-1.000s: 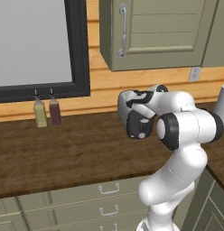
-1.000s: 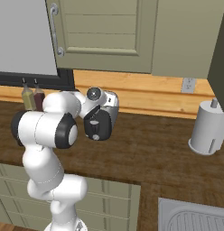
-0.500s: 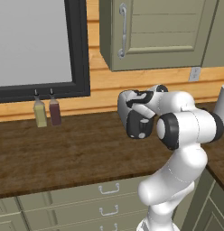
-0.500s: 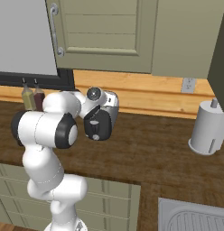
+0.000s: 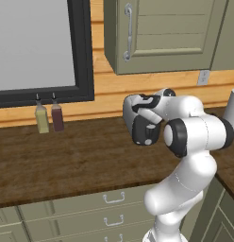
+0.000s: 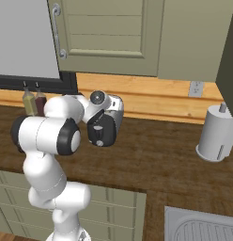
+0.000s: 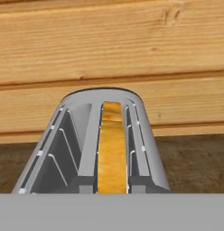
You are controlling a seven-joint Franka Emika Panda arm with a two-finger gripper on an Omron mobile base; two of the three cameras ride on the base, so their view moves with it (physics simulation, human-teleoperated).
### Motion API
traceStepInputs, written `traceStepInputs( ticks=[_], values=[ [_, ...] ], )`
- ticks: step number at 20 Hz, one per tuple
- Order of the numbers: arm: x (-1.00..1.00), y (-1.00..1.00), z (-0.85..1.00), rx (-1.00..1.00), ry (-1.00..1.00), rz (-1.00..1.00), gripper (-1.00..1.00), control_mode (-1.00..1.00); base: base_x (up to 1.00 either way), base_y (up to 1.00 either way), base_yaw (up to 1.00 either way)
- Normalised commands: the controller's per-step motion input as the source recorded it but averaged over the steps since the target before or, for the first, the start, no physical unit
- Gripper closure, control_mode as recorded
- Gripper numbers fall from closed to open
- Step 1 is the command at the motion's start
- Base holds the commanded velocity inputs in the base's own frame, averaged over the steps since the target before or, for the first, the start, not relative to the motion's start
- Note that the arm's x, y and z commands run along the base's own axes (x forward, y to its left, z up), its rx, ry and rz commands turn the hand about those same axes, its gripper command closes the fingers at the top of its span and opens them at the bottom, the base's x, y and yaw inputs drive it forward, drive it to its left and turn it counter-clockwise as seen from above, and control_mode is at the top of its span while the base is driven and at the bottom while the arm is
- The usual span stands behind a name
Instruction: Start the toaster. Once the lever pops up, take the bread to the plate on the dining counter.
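The silver-grey toaster (image 6: 116, 111) stands on the wood worktop against the wall, its black end panel (image 5: 145, 133) facing me. The lever (image 5: 150, 127) shows as a small knob on that panel, with nothing on it. The bread (image 7: 111, 149) stands upright in the toaster's (image 7: 50, 158) right slot as my hand camera sees it, its tan top edge at slot height. My gripper (image 5: 143, 109) sits right on top of the toaster, above the panel end. Its fingertips are hidden, so I cannot tell whether they pinch the bread. The plate and the dining counter are out of view.
Two small bottles (image 5: 42, 118) (image 5: 57, 117) stand by the wall to the left. A paper towel roll (image 6: 214, 134) is to the right and a sink (image 6: 203, 226) at the lower right. An olive wall cabinet (image 5: 161, 33) hangs above the toaster.
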Motion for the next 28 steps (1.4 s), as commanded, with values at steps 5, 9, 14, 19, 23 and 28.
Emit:
traceStepInputs(
  ticks=[5,9,14,19,23,28],
  values=[
    [0.00,0.00,0.19,0.00,0.00,0.00,1.00,-1.00,0.00,0.00,0.00],
    [0.00,0.00,0.33,0.00,0.00,0.00,1.00,-1.00,0.00,0.00,0.00],
    [-0.21,0.01,0.42,-0.01,0.00,0.00,1.00,-1.00,0.00,0.00,0.00],
    [-0.45,0.17,0.51,-0.06,0.00,0.00,1.00,-1.00,0.00,0.00,0.00],
    [-0.42,0.33,0.54,-0.09,0.00,0.00,1.00,-1.00,0.00,0.00,0.00],
    [-0.50,0.13,0.63,-0.04,0.00,0.00,1.00,-1.00,0.00,0.00,0.00]
  ],
)
